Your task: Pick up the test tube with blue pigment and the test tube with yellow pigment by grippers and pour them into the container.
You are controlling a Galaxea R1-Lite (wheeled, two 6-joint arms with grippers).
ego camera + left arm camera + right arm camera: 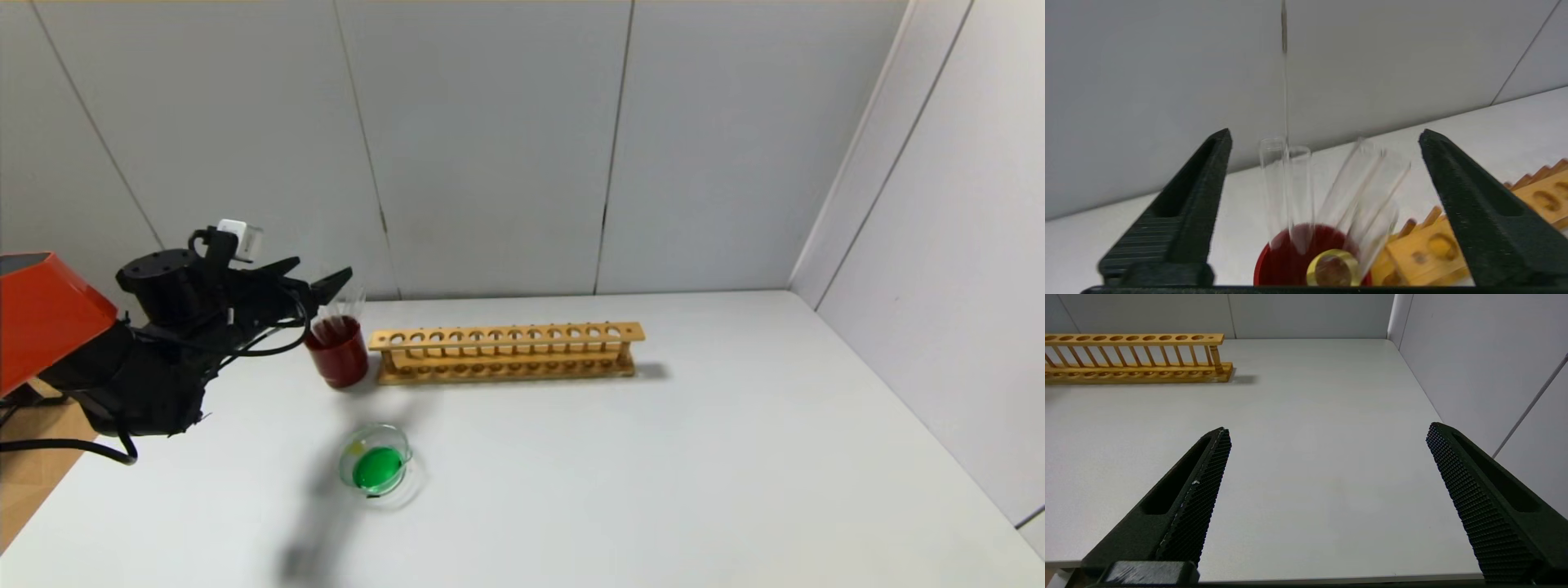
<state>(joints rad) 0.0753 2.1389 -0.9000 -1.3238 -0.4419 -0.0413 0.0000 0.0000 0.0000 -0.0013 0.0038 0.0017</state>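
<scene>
My left gripper (322,273) (1325,134) hangs open just above the dark red cup (339,359) (1286,265), holding nothing. Several clear test tubes (1286,192) stand or lean in that cup between the spread fingers; one (1372,196) is blurred and tilts toward the rack. A yellow-ringed tube end (1333,271) low in the cup looks like the test tube with yellow pigment. No blue liquid shows, so I cannot pick out the test tube with blue pigment. The container (344,464), a clear glass dish, holds green liquid in front of the cup. My right gripper (1327,428) is open over bare table.
A long wooden tube rack (506,351) (1453,249) (1135,355) stands empty right beside the red cup. Grey wall panels close the back and right side. An orange part of the robot (41,314) sits at the left edge.
</scene>
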